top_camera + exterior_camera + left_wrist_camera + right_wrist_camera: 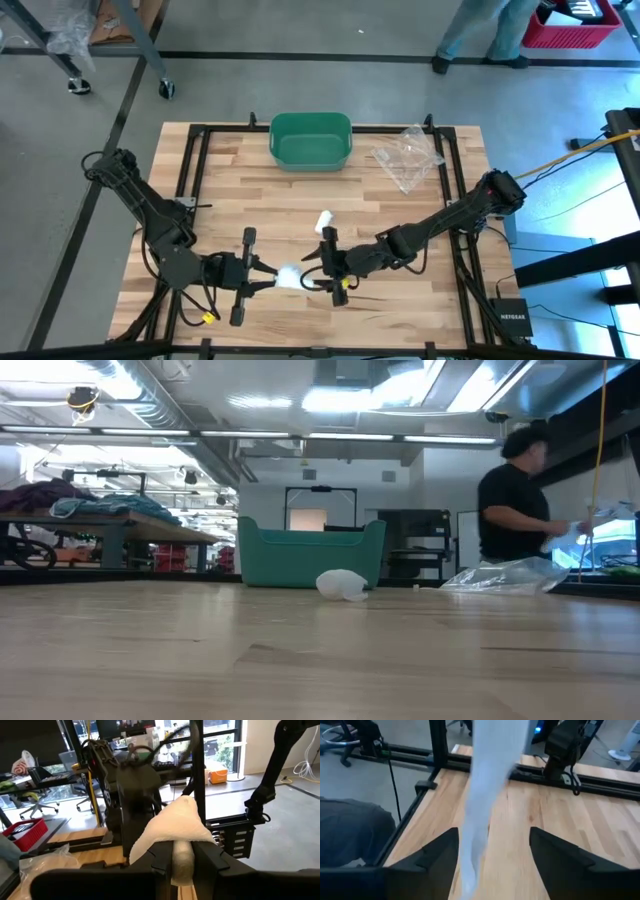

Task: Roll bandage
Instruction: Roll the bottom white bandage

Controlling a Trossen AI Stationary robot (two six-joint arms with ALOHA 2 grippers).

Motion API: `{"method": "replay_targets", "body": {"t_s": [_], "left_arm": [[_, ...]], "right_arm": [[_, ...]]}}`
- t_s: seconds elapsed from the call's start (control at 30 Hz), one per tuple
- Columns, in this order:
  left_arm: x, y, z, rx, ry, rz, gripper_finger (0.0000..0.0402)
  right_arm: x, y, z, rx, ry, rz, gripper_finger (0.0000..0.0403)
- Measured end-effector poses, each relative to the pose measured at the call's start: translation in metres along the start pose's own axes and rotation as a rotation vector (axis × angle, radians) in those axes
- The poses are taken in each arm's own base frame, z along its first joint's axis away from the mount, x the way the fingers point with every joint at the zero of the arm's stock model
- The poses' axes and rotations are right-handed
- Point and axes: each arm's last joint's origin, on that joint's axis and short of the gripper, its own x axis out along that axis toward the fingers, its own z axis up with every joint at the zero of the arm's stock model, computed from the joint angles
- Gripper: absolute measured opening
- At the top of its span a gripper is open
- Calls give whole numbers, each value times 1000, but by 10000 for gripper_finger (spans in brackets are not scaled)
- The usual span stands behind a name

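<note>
**Two arms meet over a white bandage at the near edge of the table**

Both dark arms reach inward over the pale wooden slat table [300, 190], and their grippers face one another close to the front edge. The left gripper [262, 277] has its jaws clamped on a soft white cloth bandage [287, 277]. Seen from the left wrist, that bandage [172, 827] bulges up as a rumpled white lump above the two dark fingers [159, 862], with a rolled, greyish part pinched between them.

The right gripper [322, 268] sits just beside the bandage on its other side. Its jaws stand apart. From the right wrist, the two dark fingers [440, 852] are spread wide, and a long white strip of bandage [487, 785] hangs down through the gap between them, blurred, nearer to one finger than the other. I cannot tell whether the strip touches that finger.

A second small white roll [324, 220] lies on the table a little farther back, apart from both grippers. Towards the far edge stands a green plastic bin [311, 140], and beside it lies a crumpled clear plastic bag [408, 155]. The level view across the table shows the same bin [310, 553], the white roll [342, 584] in front of it and the bag [505, 574] off to one side. A person in a dark shirt [515, 500] stands in the room behind.
</note>
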Motion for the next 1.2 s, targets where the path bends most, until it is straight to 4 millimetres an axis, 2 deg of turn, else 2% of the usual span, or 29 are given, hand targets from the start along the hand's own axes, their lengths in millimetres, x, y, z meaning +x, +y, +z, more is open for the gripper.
{"method": "replay_targets", "body": {"t_s": [0.17,0.33,0.47,0.57,0.63,0.87,1.07,1.2], "left_arm": [[0,0,0,6,-1,0,40],[1,1,0,2,-1,5,40],[0,1,0,-1,-1,2,40],[-1,-1,2,-5,-16,-6,40],[-5,-5,7,3,-56,-19,40],[-21,-12,34,93,-286,-16,40],[-18,-15,21,106,-176,-42,40],[-13,-11,15,94,-114,11,40]], "right_arm": [[1,1,0,-4,-11,10,241],[11,4,2,11,-98,22,203],[25,6,-11,-49,-78,-34,131],[25,4,-12,-97,-64,-81,37],[26,4,-14,-117,-62,-83,15],[29,4,-19,-113,-61,-101,12],[27,5,-10,-17,-87,-80,52],[26,5,-10,-9,-79,-61,107]]}}
